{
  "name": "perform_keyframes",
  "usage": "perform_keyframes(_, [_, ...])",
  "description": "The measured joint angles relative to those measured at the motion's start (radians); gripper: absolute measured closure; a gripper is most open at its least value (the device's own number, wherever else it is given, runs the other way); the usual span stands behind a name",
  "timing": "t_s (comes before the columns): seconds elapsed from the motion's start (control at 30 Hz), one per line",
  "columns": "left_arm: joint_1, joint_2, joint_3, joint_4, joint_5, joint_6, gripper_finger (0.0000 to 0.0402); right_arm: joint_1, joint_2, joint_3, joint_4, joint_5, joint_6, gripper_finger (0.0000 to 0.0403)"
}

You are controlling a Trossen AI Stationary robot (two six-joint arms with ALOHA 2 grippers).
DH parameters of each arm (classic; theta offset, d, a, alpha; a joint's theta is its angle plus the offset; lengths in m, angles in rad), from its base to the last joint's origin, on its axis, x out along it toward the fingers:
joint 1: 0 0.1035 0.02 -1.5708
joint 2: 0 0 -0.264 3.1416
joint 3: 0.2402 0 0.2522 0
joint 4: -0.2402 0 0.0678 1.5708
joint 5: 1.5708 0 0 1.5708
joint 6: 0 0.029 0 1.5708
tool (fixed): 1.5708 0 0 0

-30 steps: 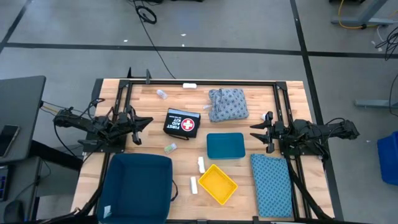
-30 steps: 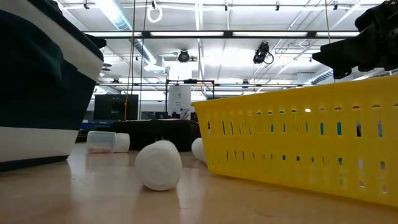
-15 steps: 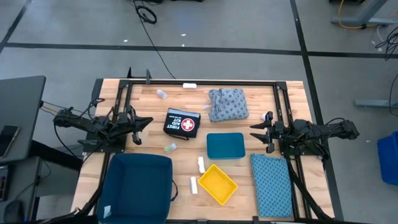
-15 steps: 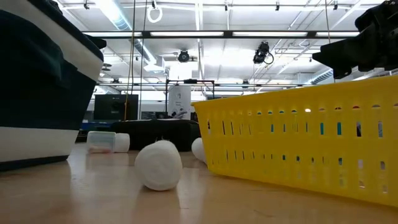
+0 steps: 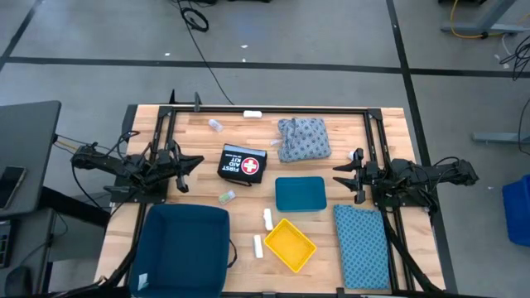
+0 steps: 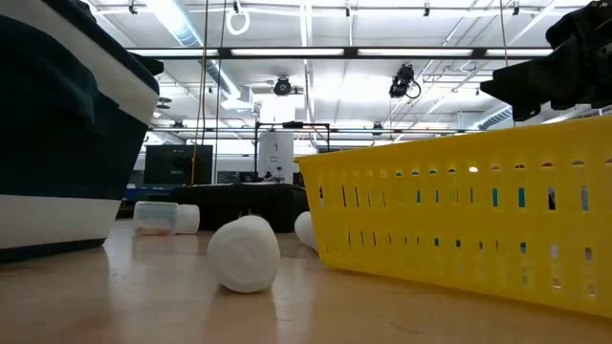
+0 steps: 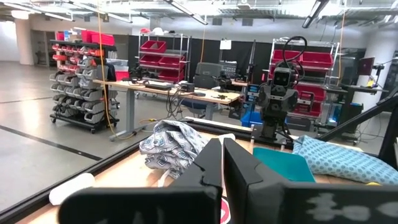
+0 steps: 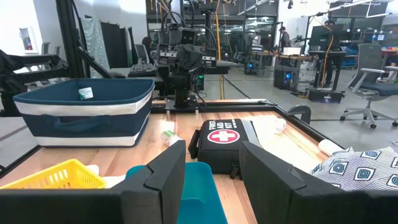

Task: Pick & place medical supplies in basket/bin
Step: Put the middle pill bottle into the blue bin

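Both arms parked at tabletop (image 5: 248, 194) edges: left gripper (image 5: 189, 162) jaws closed, empty; right gripper (image 5: 339, 175) jaws parted, empty. Clear vial (image 5: 226, 197) lies beside dark blue fabric bin (image 5: 184, 248); approach it vertically, opening jaws first.

Two short white rolls (image 5: 267, 218) lie on the wood just beside the yellow basket (image 5: 290, 245); two small clear vials (image 5: 226, 197) lie apart, one at the far edge. The grey-blue cloth bundle (image 5: 303, 138) sits crumpled near the far side; the flat blue patterned cloth (image 5: 361, 246) lies spread at the near right.
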Motion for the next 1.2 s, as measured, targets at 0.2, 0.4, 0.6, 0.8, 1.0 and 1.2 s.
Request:
perform_keyframes(0.2, [0.000, 0.000, 0.000, 0.000, 0.000, 0.063, 0.0372, 0.000, 0.000, 0.000, 0.000, 0.000, 0.000, 0.0242])
perform_keyframes(0.4, [0.000, 0.000, 0.000, 0.000, 0.000, 0.062, 0.0369, 0.000, 0.000, 0.000, 0.002, 0.000, 0.000, 0.0242])
perform_keyframes(0.6, [0.000, 0.000, 0.000, 0.000, 0.000, 0.047, 0.0369, 0.000, 0.000, -0.001, 0.014, 0.001, 0.000, 0.0242])
perform_keyframes(0.8, [0.000, 0.000, 0.000, -0.001, 0.000, 0.016, 0.0369, 0.000, 0.000, -0.001, 0.033, 0.002, 0.000, 0.0242])
perform_keyframes(1.0, [0.000, 0.000, 0.000, -0.002, 0.031, 0.010, 0.0369, 0.000, 0.000, -0.001, 0.052, 0.006, 0.031, 0.0242])
perform_keyframes(1.2, [0.000, 0.002, 0.000, -0.002, 0.063, 0.004, 0.0361, -0.001, 0.000, -0.001, 0.042, 0.007, 0.087, 0.0242])
